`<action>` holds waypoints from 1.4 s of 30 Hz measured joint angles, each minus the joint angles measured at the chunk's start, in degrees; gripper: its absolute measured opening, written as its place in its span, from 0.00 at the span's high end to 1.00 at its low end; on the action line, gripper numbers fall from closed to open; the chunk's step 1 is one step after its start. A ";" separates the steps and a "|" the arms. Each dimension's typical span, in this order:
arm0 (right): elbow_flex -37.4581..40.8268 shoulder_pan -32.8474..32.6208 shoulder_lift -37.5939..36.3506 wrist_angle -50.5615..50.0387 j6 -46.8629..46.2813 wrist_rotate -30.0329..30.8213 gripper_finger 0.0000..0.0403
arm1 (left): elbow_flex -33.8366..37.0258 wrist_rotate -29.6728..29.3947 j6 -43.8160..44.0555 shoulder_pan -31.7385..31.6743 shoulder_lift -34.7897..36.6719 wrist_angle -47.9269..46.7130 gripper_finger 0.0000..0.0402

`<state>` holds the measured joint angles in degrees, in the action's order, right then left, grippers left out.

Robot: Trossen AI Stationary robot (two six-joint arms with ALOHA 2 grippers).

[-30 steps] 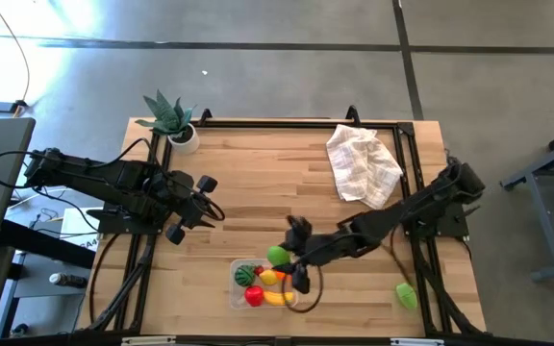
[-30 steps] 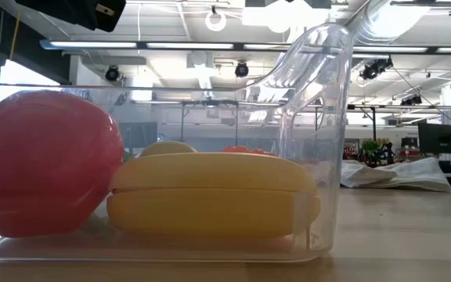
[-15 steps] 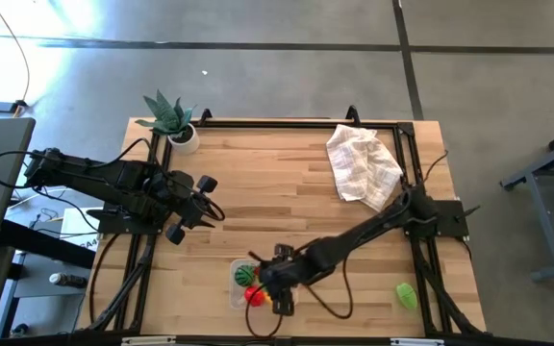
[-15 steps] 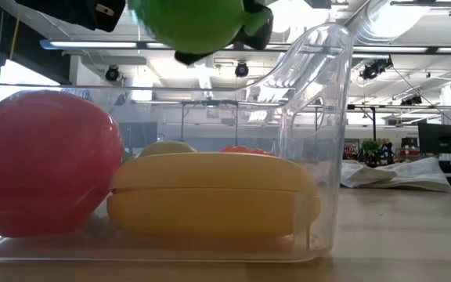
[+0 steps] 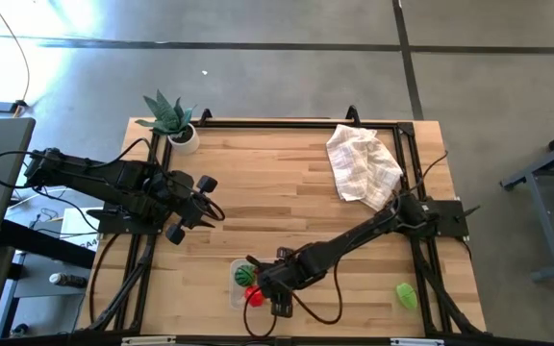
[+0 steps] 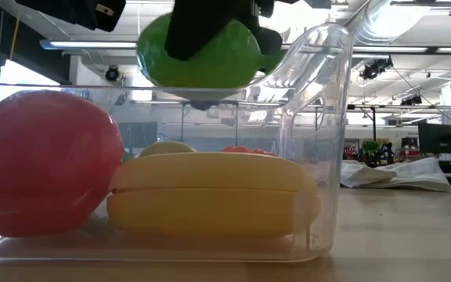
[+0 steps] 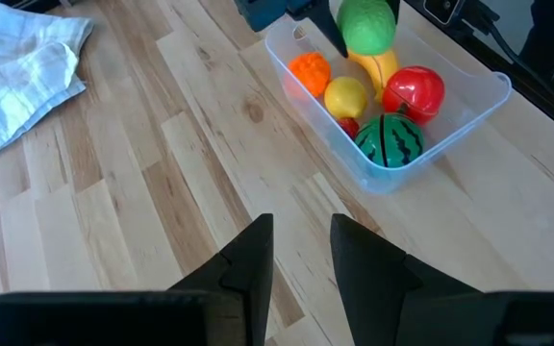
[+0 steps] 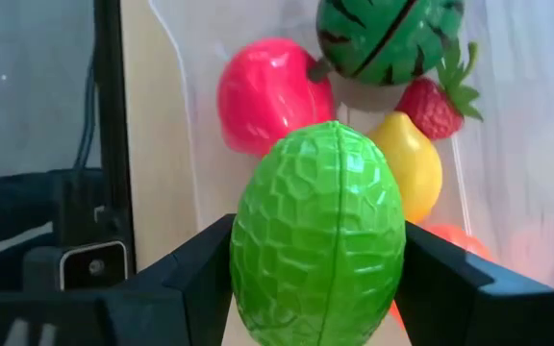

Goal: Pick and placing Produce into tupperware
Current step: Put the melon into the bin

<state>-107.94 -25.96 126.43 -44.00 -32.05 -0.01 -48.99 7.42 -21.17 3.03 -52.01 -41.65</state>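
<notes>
Produce is mostly packed already: the tupperware (image 7: 493, 96) holds a red apple (image 7: 415, 91), a banana (image 6: 214, 194), a lemon (image 7: 345, 96), an orange piece (image 7: 310, 71), a small watermelon (image 7: 390, 140) and a strawberry (image 8: 438, 104). Directly above the tupperware hangs a green bumpy fruit (image 8: 317, 234), clamped between the fingers of the right pincer (image 8: 317, 264), which grips it across its broad middle. One more green piece (image 5: 407, 294) lies on the tabletop (image 5: 258, 183), well apart from the tupperware, toward the right arm's side.

From where I stand that green fruit looks like hollow hard plastic, so I'd guess it is light and stiff, with a pebbled shell that gives the fingers some bite. Its egg shape could squirt out if pinched near an end, so the middle hold seems the sensible one. It should drop in harmlessly, though it may roll off the fruits beneath.

The left pincer (image 7: 301, 252) waits partly open and empty, away from the tupperware near the tabletop's left edge.
</notes>
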 joint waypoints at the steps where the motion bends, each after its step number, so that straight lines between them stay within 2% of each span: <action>1: 0.00 0.00 0.15 -0.19 -0.05 -0.01 0.45 | 0.00 0.00 0.01 -0.02 0.00 -0.02 0.76; 42: 0.11 -0.19 3.78 2.13 -1.14 0.41 0.45 | 0.00 0.00 0.00 -0.01 0.00 -0.02 0.76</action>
<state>-107.83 -26.14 130.21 -41.87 -33.19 0.40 -48.99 7.42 -21.17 3.01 -52.01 -41.67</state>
